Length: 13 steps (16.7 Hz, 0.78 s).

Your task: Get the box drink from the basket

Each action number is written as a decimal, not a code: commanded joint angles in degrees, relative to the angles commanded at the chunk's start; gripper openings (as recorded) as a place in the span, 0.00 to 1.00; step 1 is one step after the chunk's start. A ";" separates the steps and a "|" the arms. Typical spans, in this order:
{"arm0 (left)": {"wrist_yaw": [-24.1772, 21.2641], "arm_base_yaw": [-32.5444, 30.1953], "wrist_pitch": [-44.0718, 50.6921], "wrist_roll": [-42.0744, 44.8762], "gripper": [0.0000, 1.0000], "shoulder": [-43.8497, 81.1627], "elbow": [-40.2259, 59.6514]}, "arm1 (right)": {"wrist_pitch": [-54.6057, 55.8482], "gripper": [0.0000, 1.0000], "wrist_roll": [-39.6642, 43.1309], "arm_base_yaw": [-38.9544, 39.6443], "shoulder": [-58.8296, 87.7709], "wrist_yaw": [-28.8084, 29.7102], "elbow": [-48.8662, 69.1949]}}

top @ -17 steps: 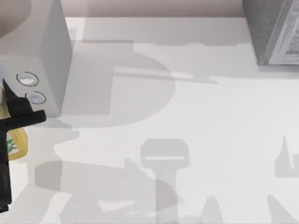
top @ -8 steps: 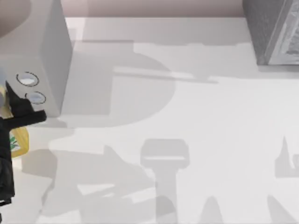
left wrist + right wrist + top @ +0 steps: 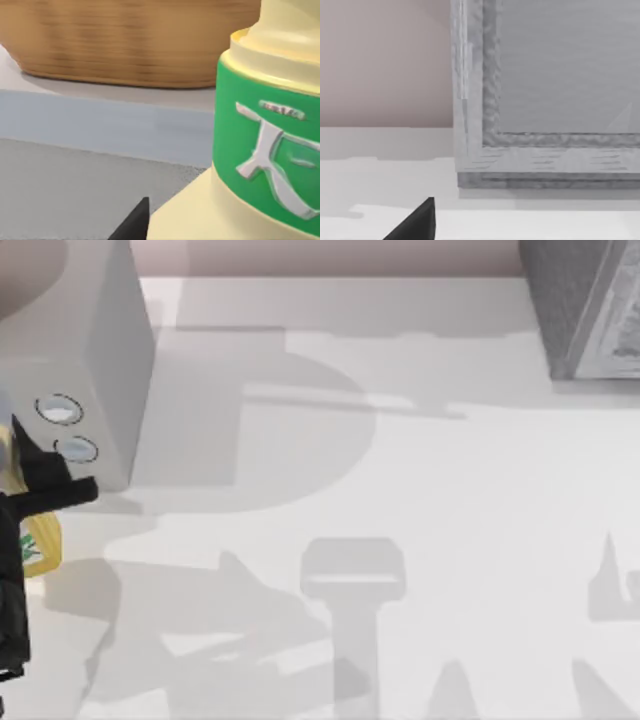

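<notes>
- Carton [image 3: 40, 543]: small, yellow, green mark on pale face, at far left edge of table [image 3: 450, 500] in top view, just below the pale grey box [image 3: 70, 370] w/ two round dials; part hidden under the arm.
- Left gripper [image 3: 22, 502]: black, at top view's left edge, over/against carton. Can't tell if the claw is spread or pinching: fingers hidden.
- Left wrist view: carton [image 3: 260, 150] very close, cream body w/ green band and white emblem; one dark fingertip [image 3: 134, 224] beside its lower edge, contact unclear.
- Basket [image 3: 130, 40]: woven, tan, behind carton in left wrist view, on a grey-blue ledge, apart from carton.
- Grey appliance [image 3: 585, 305]: top right corner of table, well apart from carton; also seen close in right wrist view [image 3: 545, 90].
- Right arm: parked near appliance; one dark fingertip [image 3: 417, 222] seen in its wrist view, claw state can't tell.
</notes>
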<state>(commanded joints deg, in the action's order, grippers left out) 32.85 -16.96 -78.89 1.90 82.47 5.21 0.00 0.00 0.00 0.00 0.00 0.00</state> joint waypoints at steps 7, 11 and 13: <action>0.00 0.00 0.00 0.00 0.75 0.00 0.00 | 0.00 1.00 0.00 0.00 0.00 0.00 0.00; 0.00 0.00 0.00 0.00 1.00 0.00 0.00 | 0.00 1.00 0.00 0.00 0.00 0.00 0.00; 0.00 0.00 0.00 0.00 1.00 0.00 0.00 | 0.00 1.00 0.00 0.00 0.00 0.00 0.00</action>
<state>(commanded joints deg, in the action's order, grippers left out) 32.85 -16.96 -78.89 1.90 82.47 5.21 0.00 0.00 0.00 0.00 0.00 0.00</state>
